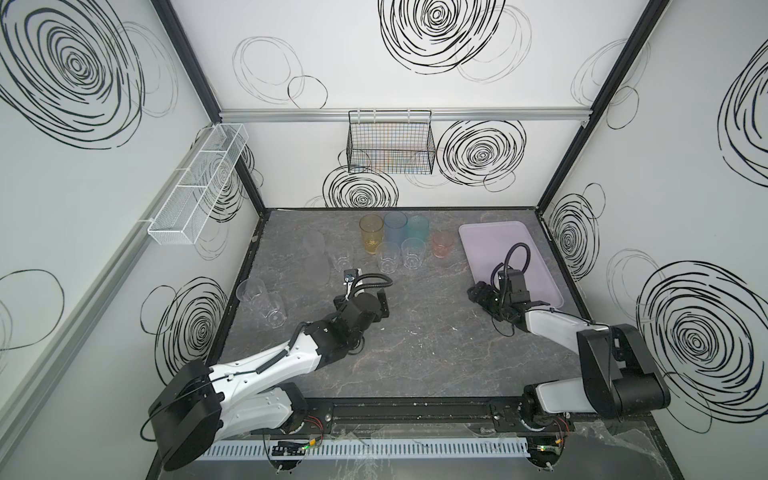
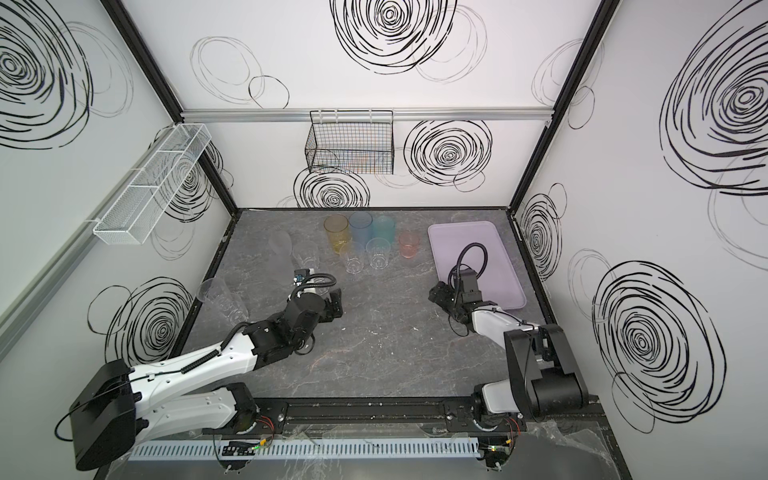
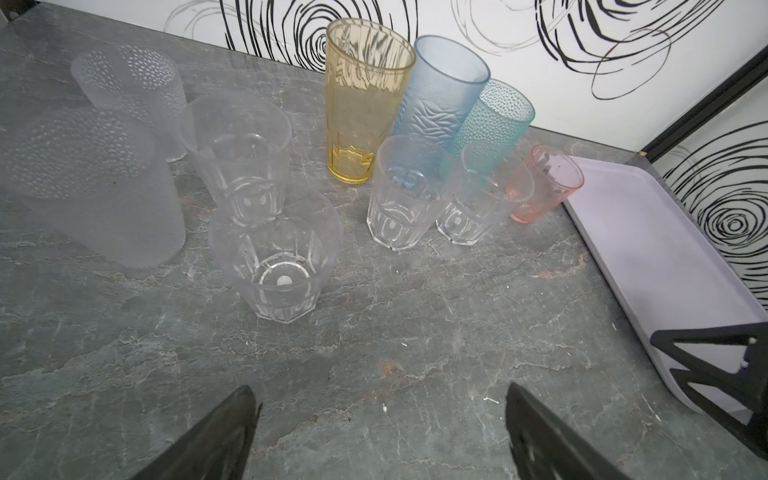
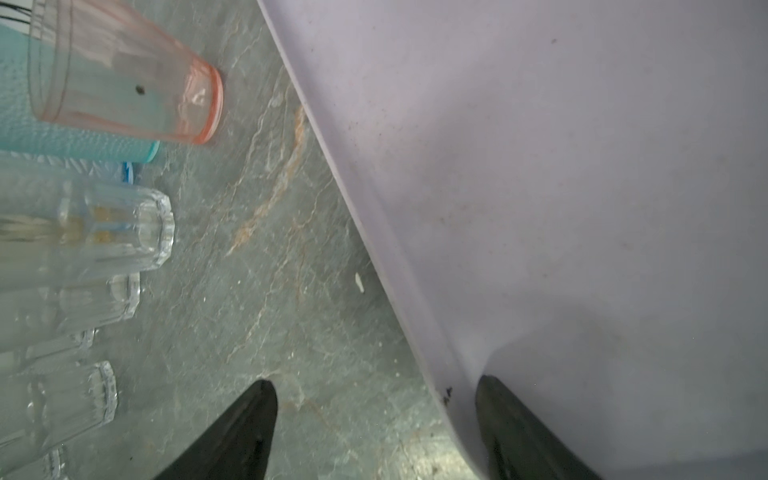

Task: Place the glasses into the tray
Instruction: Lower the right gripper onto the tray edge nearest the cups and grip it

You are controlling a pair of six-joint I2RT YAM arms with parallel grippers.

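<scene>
White walls scrawled with black swirls (image 1: 436,50) box the cell on three sides, so there is little room for wide swings. The grey marbled worktop (image 1: 415,353) looks hard and smooth, and a nudged glass would likely skid or tip. The flat pale lilac plastic tray (image 1: 486,241) lies at the back right, bare.

Every glass stands upright on the worktop, left of the tray. A tall amber tumbler (image 1: 370,232), tall blue tumbler (image 1: 395,226) and tall teal tumbler (image 1: 417,226) are packed together at the back. Frosted dimpled tumblers (image 1: 313,245) stand further left and short clear faceted glasses (image 1: 388,257) in front. The short pink glass (image 1: 442,244) is nearest the tray.

The glasses seem light, rigid and slick, and they widen upward. I would pinch across the wall below the rim, taking the outermost first.

The left fingers (image 3: 232,432) are spread and empty, facing one clear faceted glass. The right fingers (image 4: 245,424), also apart and empty, straddle the tray's rim.
</scene>
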